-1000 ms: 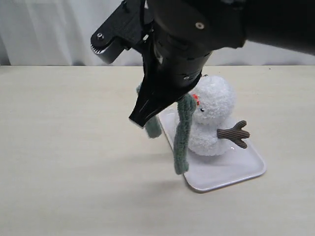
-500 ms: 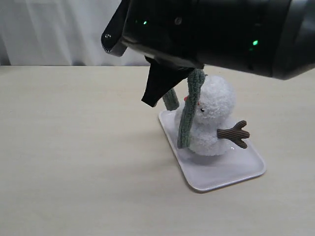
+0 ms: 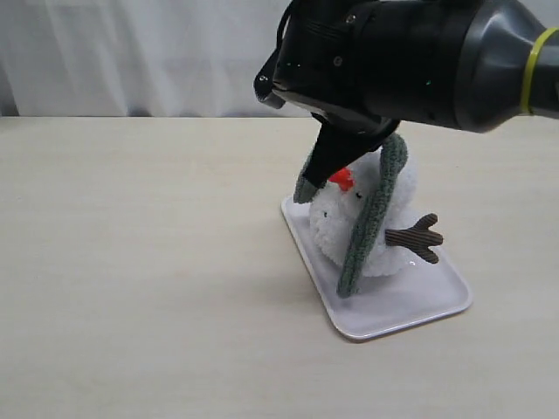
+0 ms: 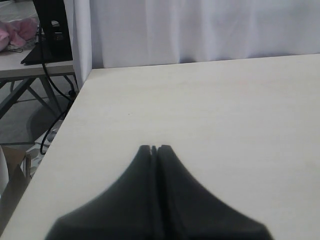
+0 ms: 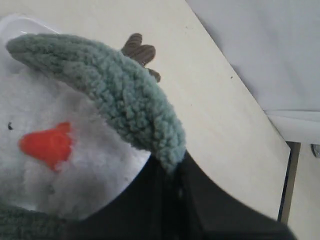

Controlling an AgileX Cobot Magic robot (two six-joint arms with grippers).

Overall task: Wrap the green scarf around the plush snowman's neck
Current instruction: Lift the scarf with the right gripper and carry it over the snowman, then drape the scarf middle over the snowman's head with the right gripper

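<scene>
In the exterior view the right arm hangs over the snowman (image 3: pixel 371 229), which stands on a white tray (image 3: pixel 397 321) right of the bench (image 3: pixel 140 262) middle. The scarf (image 3: pixel 371 218) is looped over the toy's head. One long end runs down across the face side to the tray floor, near the brown twig arm (image 3: pixel 417 237). The shorter end shows at the left, just beside the orange nose (image 3: pixel 341 179). Here the right end effector (image 3: pixel 321 170) is only a dark wedge under the arm, and its grip cannot be read. The neck crease is covered by scarf and arm.

The right wrist view settles the grip. The right end effector (image 5: pixel 171 172) is pinching the scarf (image 5: pixel 115 95) near its middle, and the green strip arches from there over the white head. That view also shows the nose (image 5: pixel 47 145), a small black eye (image 5: pixel 10 126) and the tip of the twig arm (image 5: pixel 137 50).

The left end effector (image 4: pixel 154 149) shows only in the left wrist view. Its tips are pressed together, holding nothing, above bare bench (image 4: pixel 225 110) near the left edge. A white curtain (image 4: pixel 200 30) hangs at the far side.
</scene>
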